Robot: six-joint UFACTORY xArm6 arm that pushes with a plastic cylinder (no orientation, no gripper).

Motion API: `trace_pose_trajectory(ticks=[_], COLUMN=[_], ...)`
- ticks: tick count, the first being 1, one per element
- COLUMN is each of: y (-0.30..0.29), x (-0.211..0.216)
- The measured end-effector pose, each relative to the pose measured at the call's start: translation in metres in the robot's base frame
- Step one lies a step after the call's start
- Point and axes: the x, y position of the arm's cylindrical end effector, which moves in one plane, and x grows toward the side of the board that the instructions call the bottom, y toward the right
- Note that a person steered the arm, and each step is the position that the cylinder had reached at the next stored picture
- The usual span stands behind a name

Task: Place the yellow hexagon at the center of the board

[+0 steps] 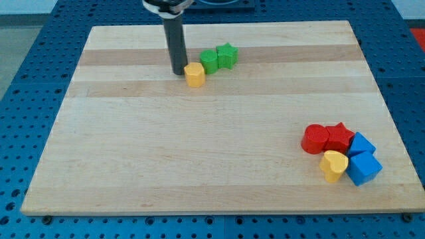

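My tip is a bare rod grasping nothing, touching the yellow hexagon on its left, near the board top; a sideways push risks jamming it into the green blocks; red, blue, yellow cluster lies far right.

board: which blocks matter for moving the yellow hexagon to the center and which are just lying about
In the job:
yellow hexagon
my tip, at the hexagon's left edge
board

Lying about:
green blocks
red blocks
blue blocks
yellow heart
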Motion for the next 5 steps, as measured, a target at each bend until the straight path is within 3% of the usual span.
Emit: trace_pose_trajectory(ticks=[2, 5], y=[0.046, 0.053], x=[0.014, 0.062])
